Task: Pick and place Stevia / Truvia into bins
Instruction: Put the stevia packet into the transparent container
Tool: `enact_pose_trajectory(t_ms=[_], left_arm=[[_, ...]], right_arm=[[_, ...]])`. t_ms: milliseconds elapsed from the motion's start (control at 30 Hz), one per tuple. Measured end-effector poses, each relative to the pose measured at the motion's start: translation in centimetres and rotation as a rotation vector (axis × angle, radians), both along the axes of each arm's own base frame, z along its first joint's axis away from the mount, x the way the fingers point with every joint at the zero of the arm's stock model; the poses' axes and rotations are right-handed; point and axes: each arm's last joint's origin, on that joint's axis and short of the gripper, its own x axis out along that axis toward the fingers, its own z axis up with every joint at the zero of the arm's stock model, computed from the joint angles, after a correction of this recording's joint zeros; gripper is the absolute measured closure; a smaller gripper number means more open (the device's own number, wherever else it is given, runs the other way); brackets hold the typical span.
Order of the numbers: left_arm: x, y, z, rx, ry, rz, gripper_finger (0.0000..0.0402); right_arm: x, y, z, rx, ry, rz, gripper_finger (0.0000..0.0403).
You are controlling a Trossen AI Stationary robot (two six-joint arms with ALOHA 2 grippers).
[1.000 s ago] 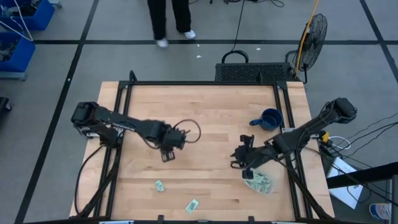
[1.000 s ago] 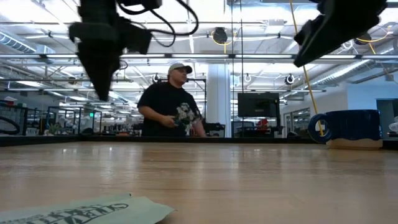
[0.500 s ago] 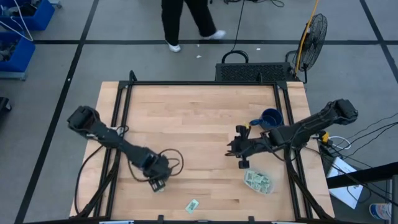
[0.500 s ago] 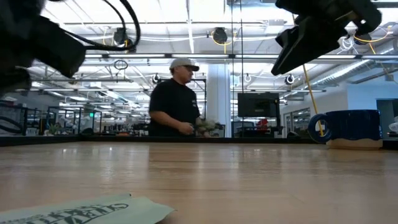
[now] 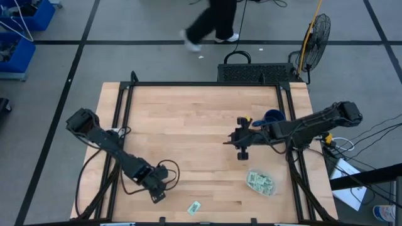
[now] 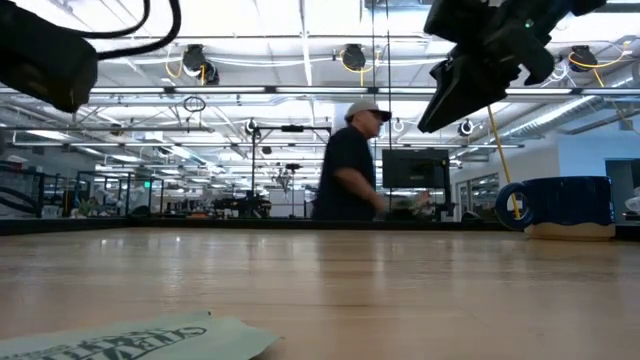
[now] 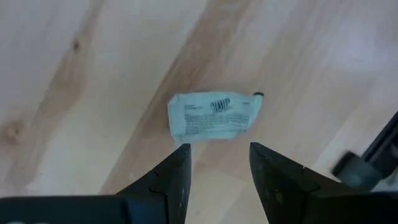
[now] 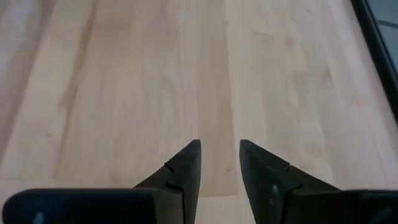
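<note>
Left pincer [image 7: 214, 163] gapes, empty, above a sachet [image 7: 214, 116] lying seemingly crosswise to its fingers.

Two dark six-joint arms reaching over the table.
The left two-finger gripper [image 7: 214, 165] is hanging low with fingers spread; the right two-finger gripper [image 8: 219, 163] is hovering mid-table, fingers parted, empty.

Grey tiled floor [image 5: 56, 69] with dark seams surrounds the wooden desk [image 5: 195, 113]. A standing fan [image 5: 314, 34] sits beyond it. Ceiling strip lights [image 6: 300, 20] are on. A person [image 6: 352, 165] walks past behind.
</note>
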Motion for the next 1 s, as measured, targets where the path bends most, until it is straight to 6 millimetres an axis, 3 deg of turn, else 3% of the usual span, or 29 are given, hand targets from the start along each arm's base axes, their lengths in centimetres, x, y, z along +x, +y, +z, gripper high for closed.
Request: enact_pose_trajectory(t_ms=[333,767,867,1000], left_arm=[[-0.2,-0.4,-0.4,0.130,-0.090,0.009,0.0234],[0.1,-0.9,-3.0,0.190,-0.019,-0.070,0.0235],[0.0,-0.9,-2.8,0.212,-0.046,-0.108,0.0255],[0.3,-0.3,-2.7,0.227,-0.049,-0.151,0.0311]], right_arm=[[0.9,-1.5,0.7,-0.010,-0.093,-0.037,0.0297],[1.2,-1.9,1.0,-0.004,-0.139,-0.051,0.0297],[1.2,-1.9,1.0,-0.004,-0.140,-0.051,0.0297],[1.2,-1.9,1.1,0.001,-0.145,-0.051,0.0297]])
